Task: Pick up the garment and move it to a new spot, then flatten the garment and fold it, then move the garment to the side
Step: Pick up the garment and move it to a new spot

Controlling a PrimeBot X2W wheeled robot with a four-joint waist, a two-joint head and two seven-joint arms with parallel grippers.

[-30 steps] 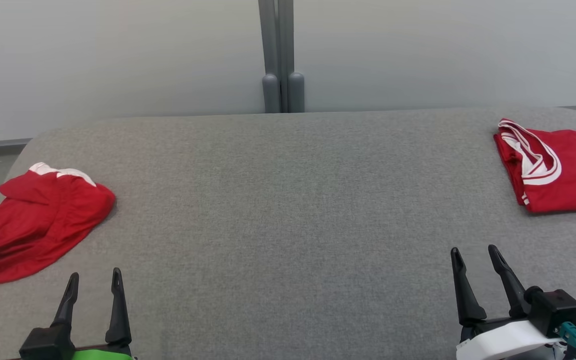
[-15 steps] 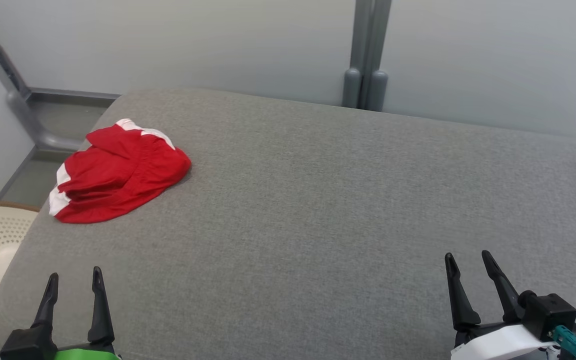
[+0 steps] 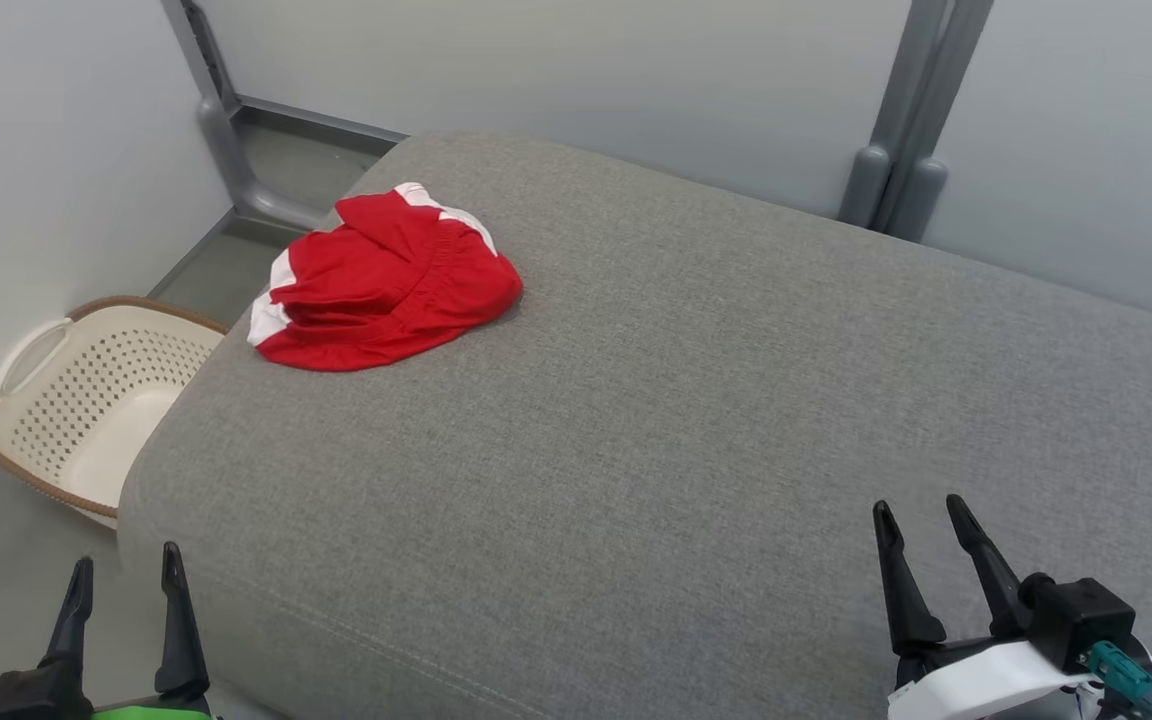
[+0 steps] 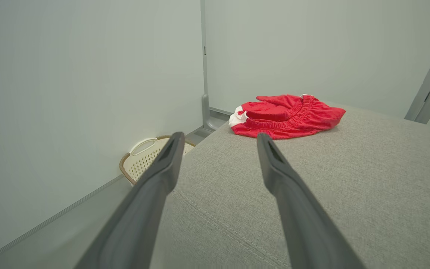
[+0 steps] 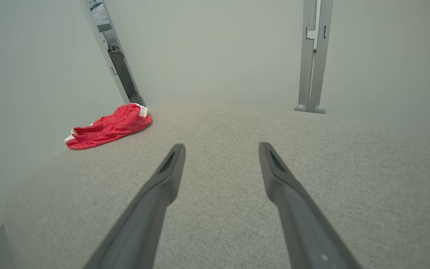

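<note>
The garment [image 3: 386, 283], crumpled red shorts with white trim, lies bunched at the far left corner of the grey padded table [image 3: 696, 400]. It shows ahead in the left wrist view [image 4: 286, 116] and far off to the left in the right wrist view [image 5: 108, 127]. My left gripper [image 3: 126, 575] hangs open past the table's near left corner, over the floor, well short of the garment. At the lower right my right gripper [image 3: 918, 520] stands open above the table, with nothing between its fingers.
A cream perforated laundry basket [image 3: 86, 400] with a brown rim sits on the floor left of the table, also in the left wrist view [image 4: 144, 158]. Pale walls and grey posts [image 3: 901, 120] close in the back and left.
The head camera has swung left: the garment now sits nearer the picture's middle, the folded red jersey has left the right edge, and the basket has come fully into view. Both grippers stay open.
</note>
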